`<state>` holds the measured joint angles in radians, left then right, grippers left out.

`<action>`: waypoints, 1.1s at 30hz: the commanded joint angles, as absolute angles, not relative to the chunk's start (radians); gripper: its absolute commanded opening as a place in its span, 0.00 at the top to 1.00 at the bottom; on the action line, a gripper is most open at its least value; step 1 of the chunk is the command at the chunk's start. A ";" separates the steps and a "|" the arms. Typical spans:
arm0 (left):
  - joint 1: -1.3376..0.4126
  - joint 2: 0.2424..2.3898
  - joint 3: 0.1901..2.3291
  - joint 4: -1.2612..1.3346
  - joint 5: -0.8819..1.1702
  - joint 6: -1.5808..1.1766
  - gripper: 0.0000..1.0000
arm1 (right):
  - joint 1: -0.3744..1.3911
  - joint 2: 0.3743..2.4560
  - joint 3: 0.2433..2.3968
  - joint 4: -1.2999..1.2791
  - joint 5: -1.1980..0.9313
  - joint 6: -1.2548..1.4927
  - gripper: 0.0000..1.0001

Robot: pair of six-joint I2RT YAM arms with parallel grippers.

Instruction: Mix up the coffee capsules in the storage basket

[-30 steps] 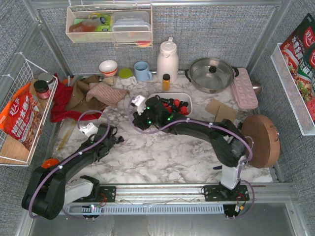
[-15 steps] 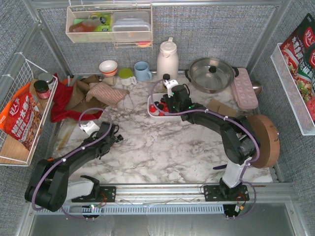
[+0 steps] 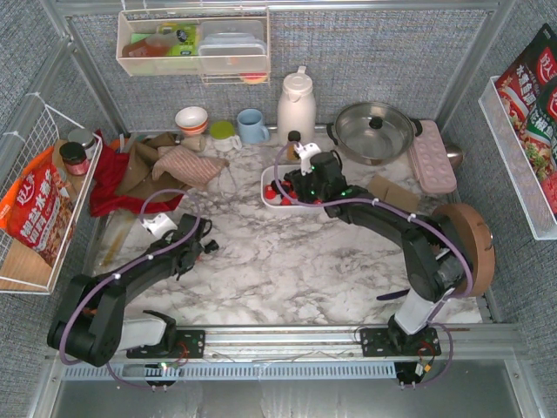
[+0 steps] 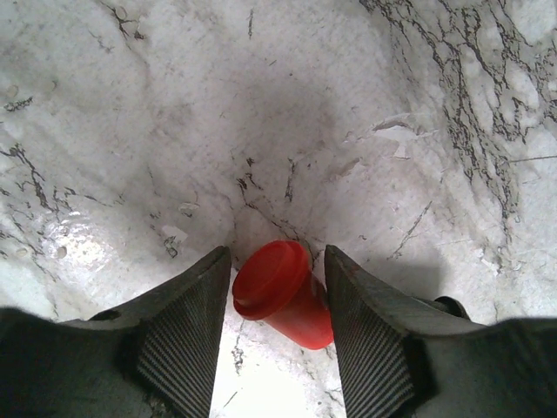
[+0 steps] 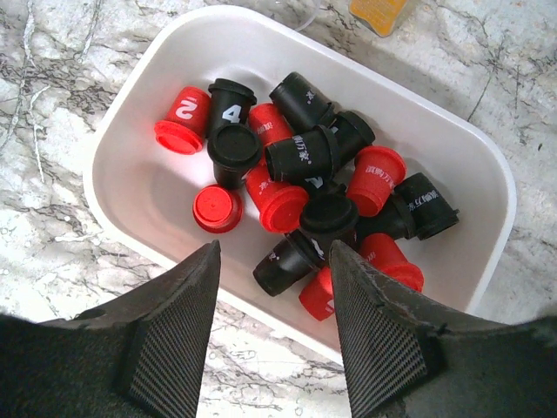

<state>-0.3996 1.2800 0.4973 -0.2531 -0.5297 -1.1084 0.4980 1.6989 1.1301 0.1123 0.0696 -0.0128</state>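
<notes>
Moved since earlier frame: right arm has swung from the near-left of the basket to above its far end; left arm has edged forward over the marble.

Item 1, capsules (image 5: 305, 174): red and black, heaped in the basket directly below the right gripper (image 5: 274, 261), colours already interleaved. The heap lies ahead and right of the fingertips; floor to their left is bare.

Item 2, stray red capsule (image 4: 278, 292): on its side on the marble, between the left gripper's (image 4: 277, 261) jaws. They flank it closely; whether they pinch it cannot be told.

Item 3, basket (image 5: 130, 187): white, shallow, low-walled. Right gripper hangs over it, jaws moderately apart, carrying nothing.

Item 4, bottle (image 5: 379, 13): orange, just beyond the basket's far rim.

Risks, judged:
- stray capsule is round and tilted; an off-centre squeeze could shoot it out across the marble.
- stirring too briskly could flick capsules over the low wall, or shove the basket into the bottle.
</notes>
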 commanded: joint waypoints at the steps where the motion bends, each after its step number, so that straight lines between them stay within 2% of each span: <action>1: -0.398 1.280 0.485 -0.299 -0.471 -1.129 0.46 | 0.499 1.680 1.120 0.118 0.043 0.002 0.42; 5: -0.399 1.252 0.487 -0.295 -0.462 -1.097 0.53 | 0.499 1.664 1.110 0.115 0.032 0.011 0.42; 12: -0.399 1.210 0.515 -0.320 -0.458 -1.062 0.53 | 0.497 1.644 1.102 0.106 0.025 0.014 0.42; 18: -0.401 1.162 0.556 -0.326 -0.436 -1.016 0.58 | 0.496 1.622 1.096 0.098 0.020 0.015 0.42; 22: -0.405 1.140 0.638 -0.343 -0.438 -0.967 0.58 | 0.494 1.583 1.079 0.089 0.027 0.017 0.42; 25: -0.407 1.148 0.725 -0.261 -0.409 -0.897 0.58 | 0.487 1.539 1.054 0.087 0.049 0.025 0.42; 29: -0.413 1.285 0.907 -0.102 -0.333 -0.825 0.58 | 0.468 1.479 1.010 0.087 0.062 0.044 0.42; 33: -0.465 1.510 1.144 -0.005 -0.270 -0.768 0.58 | 0.454 1.433 0.952 0.088 0.079 0.055 0.42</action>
